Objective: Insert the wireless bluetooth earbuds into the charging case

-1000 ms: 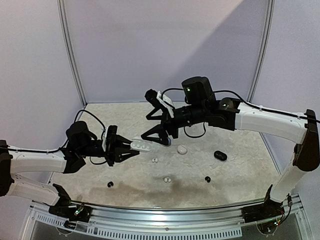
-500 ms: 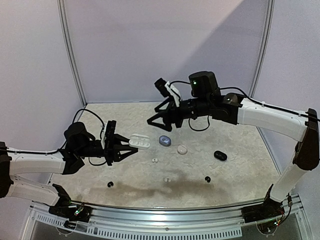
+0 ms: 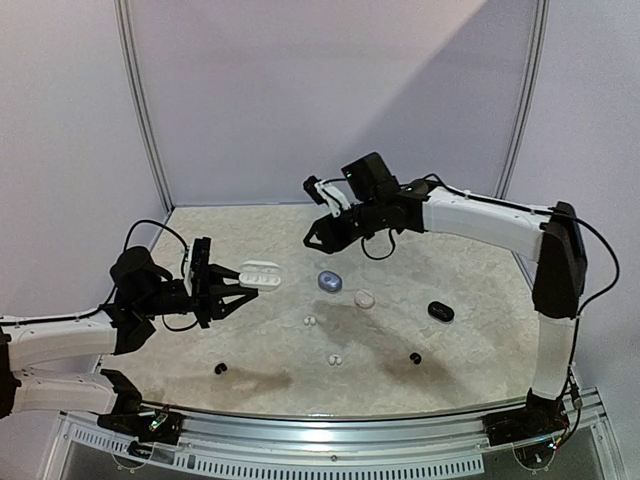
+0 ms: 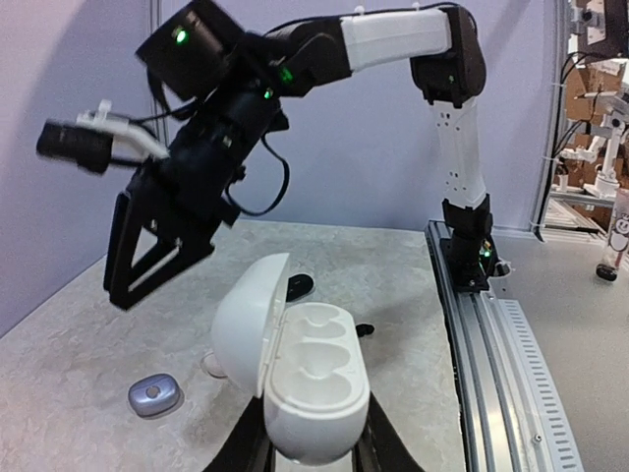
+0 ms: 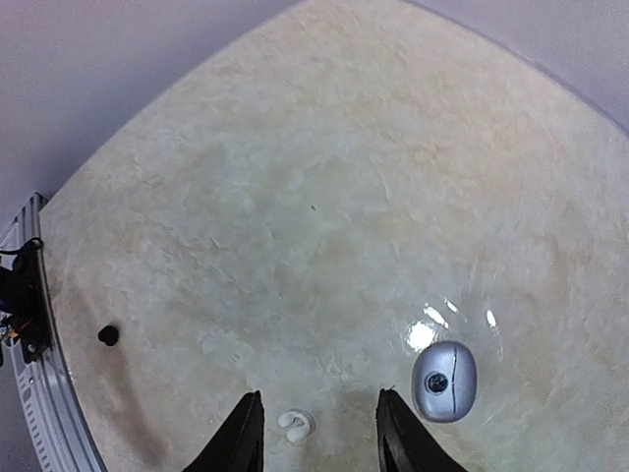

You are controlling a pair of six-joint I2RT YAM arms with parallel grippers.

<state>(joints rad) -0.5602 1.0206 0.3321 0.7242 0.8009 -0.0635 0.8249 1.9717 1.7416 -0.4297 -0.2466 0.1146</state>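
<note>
My right hand has moved down and back from the white clamshell charging case — half-closed, empty. Meanwhile my left hand grips that case (wells bare); the small white earbuds lie on the mottled beige surface — nothing inserted.

Lilac walls, mottled beige tbl top

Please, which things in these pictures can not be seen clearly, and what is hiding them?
- Top view: tiny white earbuds and black earbuds are too small to tell shape.
- Left wrist view: left gripper's fingers are hidden under the open white plastic charging case and cut by the bottom edge.
- Left wrist view: black oval case is partly behind the white lid.
</note>
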